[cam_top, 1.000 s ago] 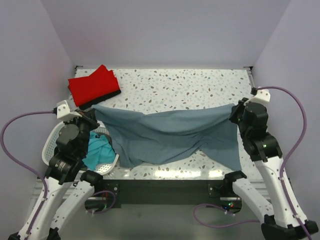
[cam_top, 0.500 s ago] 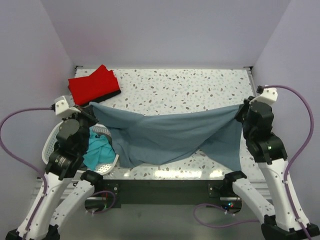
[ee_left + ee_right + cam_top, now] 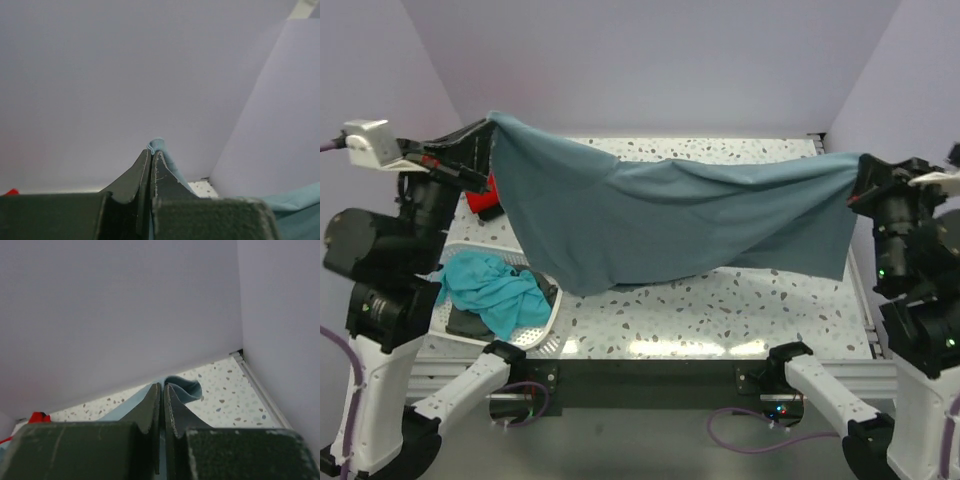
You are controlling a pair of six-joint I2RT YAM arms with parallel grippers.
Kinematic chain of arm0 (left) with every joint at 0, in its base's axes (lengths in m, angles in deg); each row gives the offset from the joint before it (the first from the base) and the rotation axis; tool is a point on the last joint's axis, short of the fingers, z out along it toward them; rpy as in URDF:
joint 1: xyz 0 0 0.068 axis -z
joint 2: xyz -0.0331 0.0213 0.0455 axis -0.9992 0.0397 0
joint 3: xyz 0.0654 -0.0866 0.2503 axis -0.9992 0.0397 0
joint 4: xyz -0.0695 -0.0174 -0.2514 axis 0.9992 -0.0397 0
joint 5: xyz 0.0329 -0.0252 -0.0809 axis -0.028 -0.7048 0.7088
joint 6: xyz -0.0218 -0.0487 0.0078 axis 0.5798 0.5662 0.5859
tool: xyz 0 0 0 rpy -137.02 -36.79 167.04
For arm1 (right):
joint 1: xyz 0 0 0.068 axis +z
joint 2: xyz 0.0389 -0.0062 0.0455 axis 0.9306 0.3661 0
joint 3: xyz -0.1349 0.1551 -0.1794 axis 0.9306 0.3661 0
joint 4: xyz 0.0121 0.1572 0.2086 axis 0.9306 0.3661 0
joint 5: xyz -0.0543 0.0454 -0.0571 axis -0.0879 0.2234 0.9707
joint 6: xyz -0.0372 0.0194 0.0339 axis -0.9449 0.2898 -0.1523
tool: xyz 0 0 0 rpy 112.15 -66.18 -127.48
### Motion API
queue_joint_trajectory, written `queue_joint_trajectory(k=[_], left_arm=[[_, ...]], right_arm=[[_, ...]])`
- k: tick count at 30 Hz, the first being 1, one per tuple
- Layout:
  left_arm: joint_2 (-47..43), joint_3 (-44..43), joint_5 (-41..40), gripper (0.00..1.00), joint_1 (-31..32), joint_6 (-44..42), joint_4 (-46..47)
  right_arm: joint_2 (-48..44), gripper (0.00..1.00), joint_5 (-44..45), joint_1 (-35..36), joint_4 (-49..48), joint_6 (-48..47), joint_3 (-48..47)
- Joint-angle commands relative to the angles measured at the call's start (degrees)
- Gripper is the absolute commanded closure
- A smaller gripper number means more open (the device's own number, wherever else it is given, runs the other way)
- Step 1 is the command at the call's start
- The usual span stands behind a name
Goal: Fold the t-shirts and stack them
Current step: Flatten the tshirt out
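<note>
A large slate grey-blue t-shirt [image 3: 670, 215] hangs stretched in the air across the table, held by two corners. My left gripper [image 3: 485, 130] is shut on its left corner, high at the back left; a nub of cloth [image 3: 159, 146] pokes out past the closed fingertips. My right gripper [image 3: 860, 172] is shut on the right corner, and a fold of the same cloth [image 3: 182, 387] curls out beside its tips. A bright red t-shirt [image 3: 492, 190] lies at the back left, mostly hidden behind the raised cloth. A teal t-shirt [image 3: 495, 292] lies crumpled in the basket.
A white lattice basket [image 3: 545, 325] stands at the front left of the speckled table [image 3: 720, 300], with something dark under the teal cloth. Lilac walls close in the back and both sides. A metal rail [image 3: 865, 290] runs along the table's right edge.
Both arms have risen sharply and spread apart, lifting the grey-blue t-shirt off the table. It now hangs in the air and covers most of the red t-shirt.
</note>
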Motion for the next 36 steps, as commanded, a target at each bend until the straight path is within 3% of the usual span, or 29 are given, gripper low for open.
queue_joint_trajectory(k=[1,14,20,27,36], left_arm=[[0.0,-7.4,11.0,1.00,0.1,-3.5,3.9],[-0.1,-29.6,19.3,1.00,-1.4,-1.1,2.2],[1.8,-36.2,21.5,1.00,-2.7,1.1,5.2],[2.8,-35.1,22.6,1.00,-4.4,3.2,10.1],[6.7,-21.4,23.7,1.00,-5.0,3.2,14.4]], right_arm=[[-1.7,1.00,-1.6,-0.2,3.2,-3.2,-5.6],[-2.2,1.00,-3.6,-0.2,12.4,-6.6,-30.2],[-1.5,1.00,-2.4,0.6,11.2,-7.7,-34.7],[-3.2,1.00,-0.3,2.8,7.8,-9.0,-28.6],[-4.8,1.00,5.1,7.3,2.2,-11.8,-16.1]])
